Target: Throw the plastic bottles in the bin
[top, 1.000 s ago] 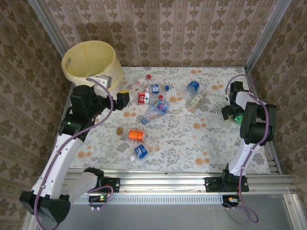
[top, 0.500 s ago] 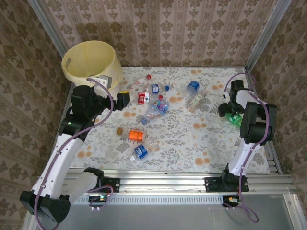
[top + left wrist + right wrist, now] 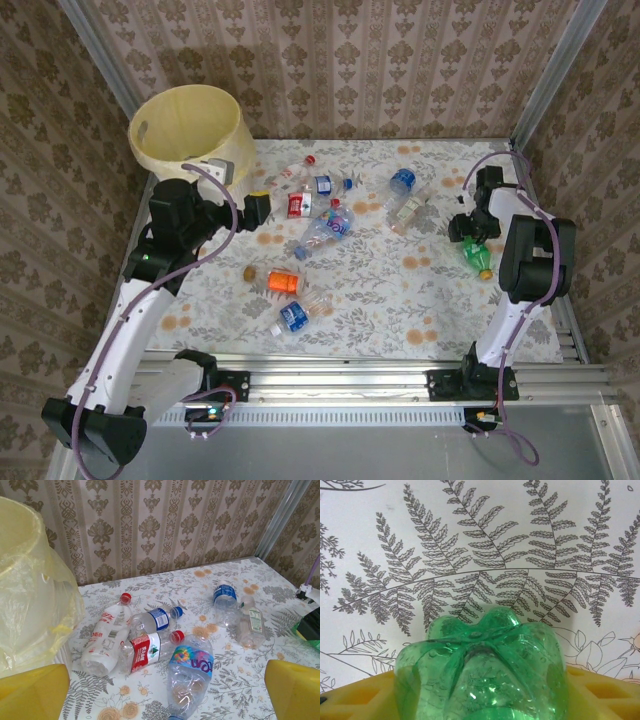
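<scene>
At the right edge of the tabletop (image 3: 400,300), the right hand (image 3: 468,230) grasps a green translucent plastic bottle (image 3: 480,675). The left hand (image 3: 258,209) hangs released near the round yellow-lined bin (image 3: 190,135).

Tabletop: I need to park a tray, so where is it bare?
Bare: the near-right stretch between the blue-labelled bottle and the green bottle. Crowded: the far middle, where clear bottles cluster near the bin.

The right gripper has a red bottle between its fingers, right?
Not quite. The right gripper has a green bottle between its fingers, not a red one. The right wrist view shows it close up.
</scene>
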Controlling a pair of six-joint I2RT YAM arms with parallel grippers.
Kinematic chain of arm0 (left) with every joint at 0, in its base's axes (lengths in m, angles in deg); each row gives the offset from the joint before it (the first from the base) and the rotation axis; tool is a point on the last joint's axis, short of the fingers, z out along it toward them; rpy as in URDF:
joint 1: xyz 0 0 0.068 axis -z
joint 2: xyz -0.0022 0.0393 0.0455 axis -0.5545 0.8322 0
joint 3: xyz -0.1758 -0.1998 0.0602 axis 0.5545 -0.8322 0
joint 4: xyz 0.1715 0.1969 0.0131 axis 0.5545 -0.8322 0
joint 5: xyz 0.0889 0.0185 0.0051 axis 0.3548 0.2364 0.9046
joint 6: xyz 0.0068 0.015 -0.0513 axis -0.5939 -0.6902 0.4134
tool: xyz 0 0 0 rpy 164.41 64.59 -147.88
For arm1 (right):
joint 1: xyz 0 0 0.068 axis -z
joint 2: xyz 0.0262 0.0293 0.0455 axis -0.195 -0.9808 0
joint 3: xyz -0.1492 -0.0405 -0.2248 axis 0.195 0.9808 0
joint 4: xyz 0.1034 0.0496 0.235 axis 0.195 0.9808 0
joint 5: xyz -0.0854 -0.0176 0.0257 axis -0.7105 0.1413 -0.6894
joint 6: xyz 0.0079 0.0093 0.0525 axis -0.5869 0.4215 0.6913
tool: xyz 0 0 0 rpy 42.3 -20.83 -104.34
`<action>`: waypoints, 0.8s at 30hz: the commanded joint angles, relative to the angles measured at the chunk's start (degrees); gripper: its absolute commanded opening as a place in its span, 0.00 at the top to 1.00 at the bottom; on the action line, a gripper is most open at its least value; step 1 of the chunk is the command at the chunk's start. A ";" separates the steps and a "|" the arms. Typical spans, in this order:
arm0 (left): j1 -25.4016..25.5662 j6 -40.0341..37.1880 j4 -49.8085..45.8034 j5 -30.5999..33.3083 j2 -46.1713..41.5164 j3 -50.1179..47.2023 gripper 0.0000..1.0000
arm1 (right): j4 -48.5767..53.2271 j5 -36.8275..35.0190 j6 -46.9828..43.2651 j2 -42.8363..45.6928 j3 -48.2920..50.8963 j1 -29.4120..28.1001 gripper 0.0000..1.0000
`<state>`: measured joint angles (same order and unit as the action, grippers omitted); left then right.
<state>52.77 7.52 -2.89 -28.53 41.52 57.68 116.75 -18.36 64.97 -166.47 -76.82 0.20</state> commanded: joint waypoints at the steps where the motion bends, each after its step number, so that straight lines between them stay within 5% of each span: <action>1: -0.12 -0.62 1.14 0.02 -0.22 -0.58 0.00 | 3.31 2.03 1.45 -0.51 -0.55 -0.63 0.37; 13: 0.15 -0.63 1.50 -1.38 -0.27 -0.53 0.00 | 1.43 7.52 7.47 4.20 0.15 -1.88 0.53; 24: 7.60 -1.03 8.04 -10.28 -0.47 -2.73 0.00 | -16.03 20.77 20.67 26.88 7.67 -3.70 0.57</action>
<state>57.64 7.48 1.09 -35.11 41.50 55.87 108.73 -4.44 79.35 -145.99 -71.53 -2.21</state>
